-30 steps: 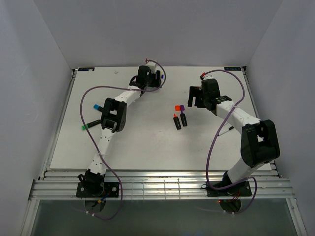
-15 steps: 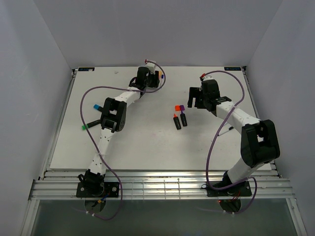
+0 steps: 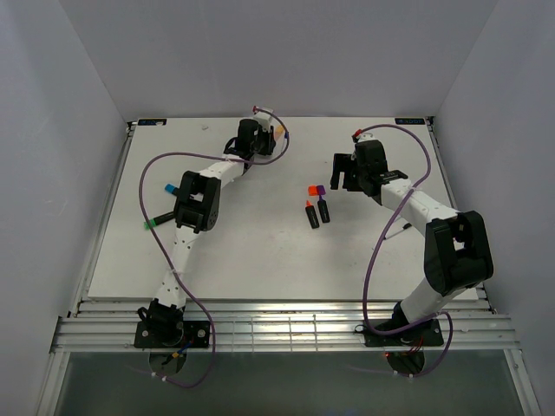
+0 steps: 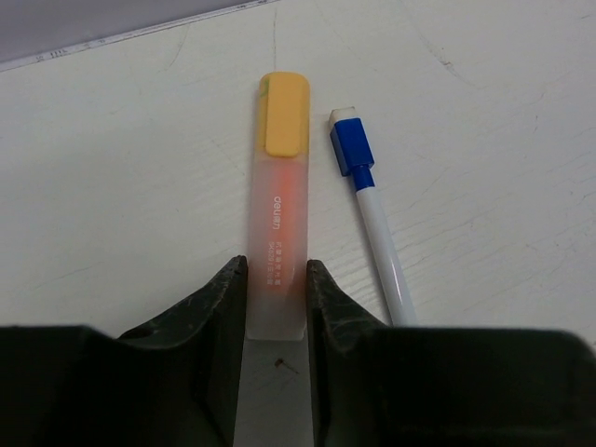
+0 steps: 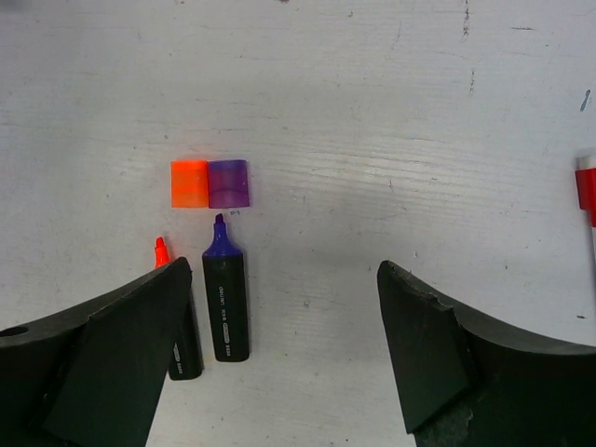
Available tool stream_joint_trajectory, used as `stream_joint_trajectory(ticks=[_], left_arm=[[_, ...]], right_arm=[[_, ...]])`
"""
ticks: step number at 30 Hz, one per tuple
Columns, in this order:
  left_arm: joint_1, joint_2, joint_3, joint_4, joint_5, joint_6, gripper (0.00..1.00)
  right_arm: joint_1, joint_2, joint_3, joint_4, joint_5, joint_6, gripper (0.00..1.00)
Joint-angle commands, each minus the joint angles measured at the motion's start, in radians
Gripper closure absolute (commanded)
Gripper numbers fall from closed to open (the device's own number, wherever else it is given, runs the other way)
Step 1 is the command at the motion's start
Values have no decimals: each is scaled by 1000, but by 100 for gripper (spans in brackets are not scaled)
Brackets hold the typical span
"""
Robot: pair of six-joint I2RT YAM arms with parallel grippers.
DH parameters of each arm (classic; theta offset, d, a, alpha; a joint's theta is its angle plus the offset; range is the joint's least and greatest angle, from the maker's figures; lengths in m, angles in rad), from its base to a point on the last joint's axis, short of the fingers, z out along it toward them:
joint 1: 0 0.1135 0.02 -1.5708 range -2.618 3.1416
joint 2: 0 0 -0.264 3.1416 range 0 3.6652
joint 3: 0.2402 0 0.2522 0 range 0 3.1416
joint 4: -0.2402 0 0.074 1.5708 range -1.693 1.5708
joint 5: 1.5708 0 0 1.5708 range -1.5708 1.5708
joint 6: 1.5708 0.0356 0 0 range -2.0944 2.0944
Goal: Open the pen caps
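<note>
My left gripper [image 4: 277,279] is at the back of the table [image 3: 260,139]. Its jaws press both sides of a translucent highlighter barrel [image 4: 276,233] with an orange-yellow cap [image 4: 284,114]. A white pen with a blue cap [image 4: 351,149] lies just right of it. My right gripper [image 5: 284,279] is open and empty, right of two loose caps, orange [image 5: 189,182] and purple [image 5: 228,182]. Below them lie two uncapped black markers, purple-tipped [image 5: 226,298] and orange-tipped [image 5: 160,251], the latter partly hidden by my left finger. In the top view the caps [image 3: 316,188] lie left of the right gripper [image 3: 344,178].
A blue-capped marker [image 3: 169,188] and a green-capped marker [image 3: 156,221] lie at the left, beside the left arm. A red-capped pen [image 5: 587,191] shows at the right edge of the right wrist view. White walls enclose the table on three sides.
My left gripper has shifted a little left and away from the back wall at the pens there. The right arm, loose caps and markers have not moved.
</note>
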Motion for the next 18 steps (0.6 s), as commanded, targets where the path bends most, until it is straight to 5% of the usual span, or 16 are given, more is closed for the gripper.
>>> stream_joint_trajectory(ticks=[1,8,18], left_arm=[[5,-24,-46,-143,41,0,69],[5,-69,-100,-123,-12,-31,100],[8,-340,-347,41,-233,-74,100]], right_arm=[[-5,-30,12,31,-2,-9,14],[-3,-19,27,12,-20,-10,14],[-3,-22,42,-32,-61,5,14]])
